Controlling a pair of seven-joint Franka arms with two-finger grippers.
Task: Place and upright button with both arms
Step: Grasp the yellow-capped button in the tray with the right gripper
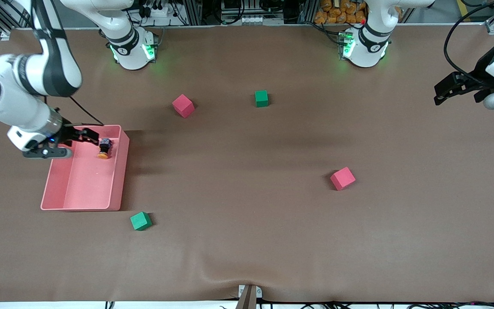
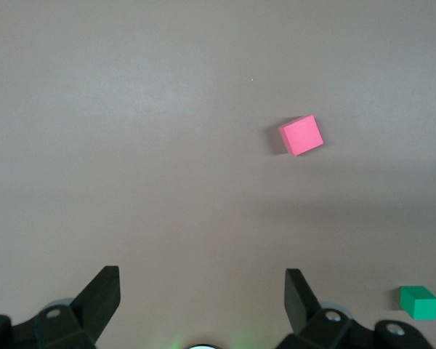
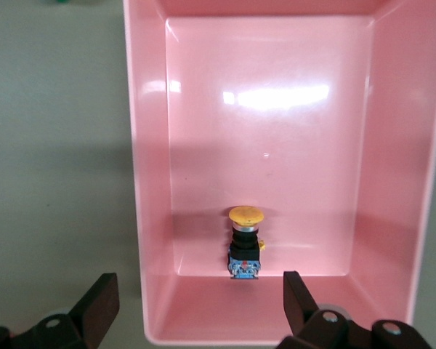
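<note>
The button (image 1: 104, 149) lies on its side in the pink tray (image 1: 117, 184), at the tray's end farther from the front camera, with its orange cap toward that camera. In the right wrist view the button (image 3: 245, 246) rests against the tray's end wall (image 3: 149, 182). My right gripper (image 1: 92, 136) is open and empty above that end of the tray, close beside the button; its fingers (image 3: 102, 302) hang over the tray's inside. My left gripper (image 1: 436, 95) is open and empty over bare table at the left arm's end (image 2: 203, 291), where the left arm waits.
Two pink cubes (image 1: 183, 105) (image 1: 342, 178) and two green cubes (image 1: 261, 98) (image 1: 140, 221) lie scattered on the brown table. One pink cube (image 2: 301, 135) and one green cube (image 2: 419, 302) show in the left wrist view.
</note>
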